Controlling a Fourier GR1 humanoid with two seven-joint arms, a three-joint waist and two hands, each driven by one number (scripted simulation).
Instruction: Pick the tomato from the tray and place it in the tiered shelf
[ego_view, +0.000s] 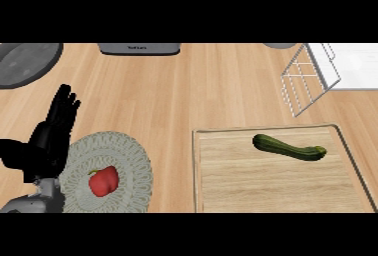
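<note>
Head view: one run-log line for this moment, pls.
left hand: open, resting at left edge | right hand: not in view | tray: holds zucchini, no tomato | red pepper: on plate | wire shelf: far right

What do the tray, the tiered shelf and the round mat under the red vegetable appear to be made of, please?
The tray looks like matte pale wood, with visible grain. The tiered shelf appears to be thin white wire. The round mat seems woven or crocheted grey fibre, judging by its looped pattern.

The wooden counter (184, 95) is evenly and brightly lit, with no glare seen. Only faint, soft shadows are cast beneath the zucchini (289, 147) and the red pepper (104, 181). The black left hand (46, 140) is rendered dark, its detail lost.
</note>
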